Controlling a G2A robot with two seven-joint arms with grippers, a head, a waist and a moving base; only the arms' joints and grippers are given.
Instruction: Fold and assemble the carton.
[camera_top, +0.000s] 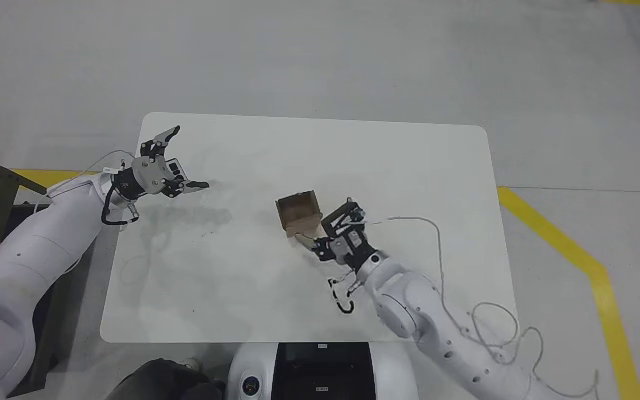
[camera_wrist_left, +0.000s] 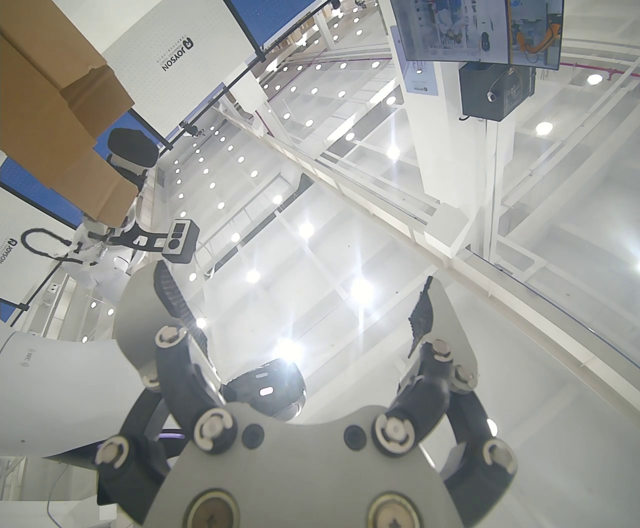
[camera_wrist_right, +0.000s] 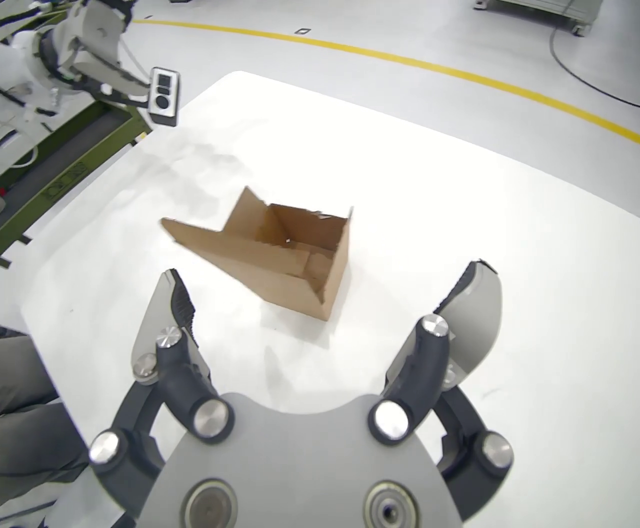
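Note:
A small brown carton (camera_top: 300, 212) stands near the middle of the white table (camera_top: 430, 160). Its top is open and one long flap (camera_wrist_right: 200, 237) sticks out sideways. My right gripper (camera_top: 328, 225) sits just beside the carton (camera_wrist_right: 300, 265), open, with nothing between its fingers (camera_wrist_right: 175, 295). My left gripper (camera_top: 190, 158) hovers over the table's far left part, well away from the carton. It is open and empty (camera_wrist_left: 295, 295) and points about level. Brown cardboard (camera_wrist_left: 55, 105) shows at the edge of the left wrist view.
A black cable loop (camera_top: 343, 298) sticks out from the right arm's wrist. A green metal frame (camera_wrist_right: 75, 160) stands off the table's left side. A person's grey-clad leg (camera_wrist_right: 25, 390) is at the near edge. A yellow line (camera_top: 560, 240) marks the floor.

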